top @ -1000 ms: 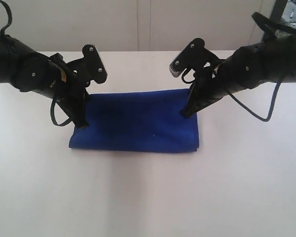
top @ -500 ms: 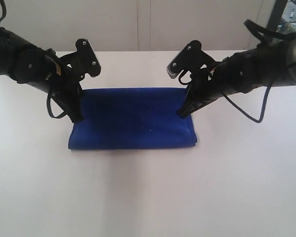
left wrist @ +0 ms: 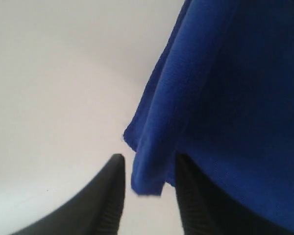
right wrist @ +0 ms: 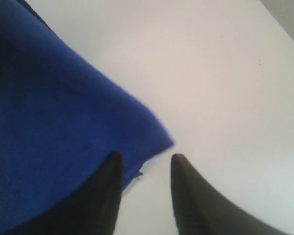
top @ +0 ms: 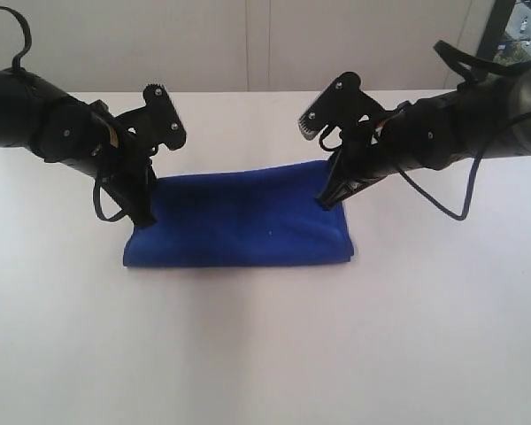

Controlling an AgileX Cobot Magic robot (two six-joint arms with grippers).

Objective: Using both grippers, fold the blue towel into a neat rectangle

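Two sets of jaws stand spread, neither pressed shut. The left gripper has its black fingers apart, with a corner of the towel hanging down into the gap. The cloth sits close against one finger and clear of the other. Two layers of cloth show at that corner. The right gripper is also parted. The towel's other corner reaches just into the space between its tips, and bare table fills the rest of the gap. A short loose thread sticks out from the cloth edge beside one finger. I cannot tell whether either corner is lifted off the surface.

From the exterior view, the left gripper points down at the towel's left end and the right one at its far right corner. Both arms angle inward from the sides, the left arm and the right arm. A black cable loops under the right arm.

The towel lies as a wide blue rectangle at the middle of the white table, long side across the view. A pale wall stands behind.
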